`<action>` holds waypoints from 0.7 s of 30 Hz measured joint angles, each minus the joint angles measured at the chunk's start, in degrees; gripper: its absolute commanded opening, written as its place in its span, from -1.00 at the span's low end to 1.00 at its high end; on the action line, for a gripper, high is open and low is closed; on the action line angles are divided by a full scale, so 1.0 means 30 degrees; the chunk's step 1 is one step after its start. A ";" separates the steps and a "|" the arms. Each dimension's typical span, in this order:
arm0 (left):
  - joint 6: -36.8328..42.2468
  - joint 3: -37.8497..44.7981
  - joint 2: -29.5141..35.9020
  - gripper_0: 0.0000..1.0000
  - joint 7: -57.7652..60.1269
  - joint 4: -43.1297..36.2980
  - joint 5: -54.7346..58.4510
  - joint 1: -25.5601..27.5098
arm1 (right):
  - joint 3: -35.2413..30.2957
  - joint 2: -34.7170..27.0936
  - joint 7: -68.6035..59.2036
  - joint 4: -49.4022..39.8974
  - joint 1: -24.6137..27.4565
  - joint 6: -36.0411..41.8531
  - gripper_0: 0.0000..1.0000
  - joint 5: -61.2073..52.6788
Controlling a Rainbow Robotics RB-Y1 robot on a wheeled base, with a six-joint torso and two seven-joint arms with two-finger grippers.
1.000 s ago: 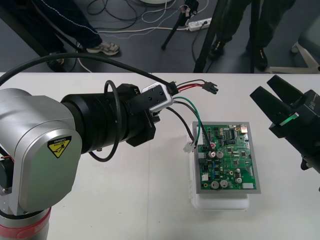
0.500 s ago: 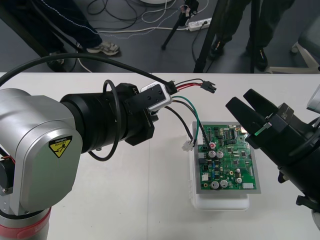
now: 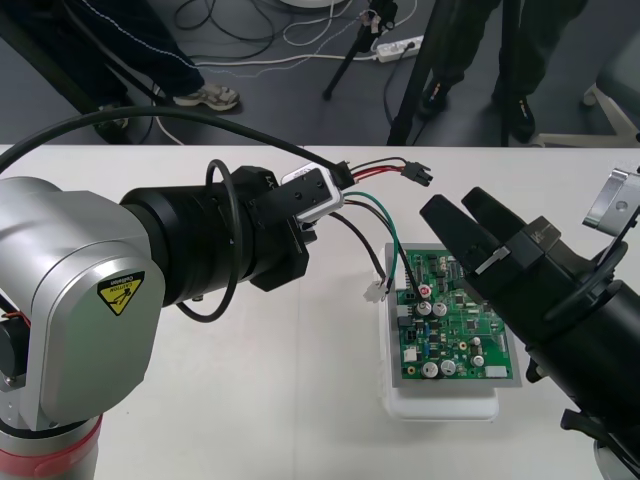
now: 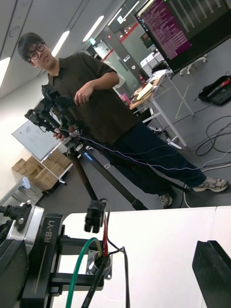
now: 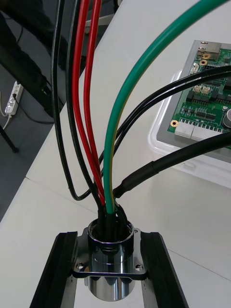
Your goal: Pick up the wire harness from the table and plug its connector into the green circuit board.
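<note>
Left jaws clamp the metal socket (image 5: pixel 110 262); right jaws gape at one o'clock of the board (image 3: pixel 440 330). Wires (image 5: pixel 112 154) look limp and light: better grasp the rigid plug (image 3: pixel 419 176), twelve o'clock.

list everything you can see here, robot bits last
wire harness: one; two red, one green, several black wires; held up over the table
socket: one, silver metal, between the left jaws
plug: one, black, at the red wires' end, not in the board
white connector: one, on a black wire, beside the board's left edge
circuit board: one, green, on the base
base: one, white, on the table
table: one, light
floor cables: several, black and white, beyond the table's far edge
left gripper: jaws shut on the socket
right gripper: black, jaws apart, over the board's far end
</note>
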 measured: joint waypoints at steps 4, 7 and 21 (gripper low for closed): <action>0.0000 0.0000 0.0000 -1.00 0.0000 0.0000 0.0000 0.0000 | 0.0180 0.0005 0.0000 -0.0046 -0.0118 0.0018 1.00 0.0289; 0.0000 0.0000 0.0000 -1.00 0.0000 0.0000 0.0000 0.0000 | 0.0308 0.0009 0.0000 -0.0048 -0.0389 0.0154 1.00 0.0412; 0.0000 0.0000 0.0000 -1.00 0.0000 0.0000 -0.0001 0.0000 | 0.1027 0.0542 0.0000 -0.0052 -0.2120 0.2575 1.00 0.1014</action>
